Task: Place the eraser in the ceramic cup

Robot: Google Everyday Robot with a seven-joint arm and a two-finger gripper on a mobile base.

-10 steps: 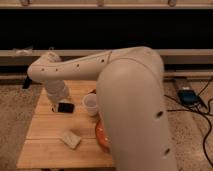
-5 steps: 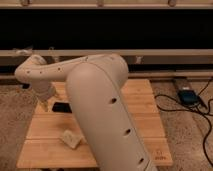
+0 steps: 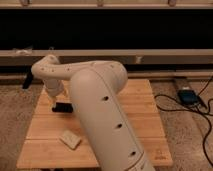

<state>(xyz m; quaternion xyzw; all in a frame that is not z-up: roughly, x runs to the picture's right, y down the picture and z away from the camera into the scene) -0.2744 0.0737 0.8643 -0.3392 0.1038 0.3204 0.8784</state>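
Gripper (image 3: 54, 101) hangs at black eraser (image 3: 64, 106), left-centre of frame on wooden table (image 3: 142, 105); jaws part open. Ceramic cup hidden behind arm (image 3: 100, 115). Pick-up step, prob.; next: secure eraser, lift, locate cup.

light: warm, dim, from above | shadows: soft; the gripper (image 3: 55, 102), low over the table's (image 3: 142, 107) left side, was shaded | glare: mild sheen on arm (image 3: 97, 87) | background: near black
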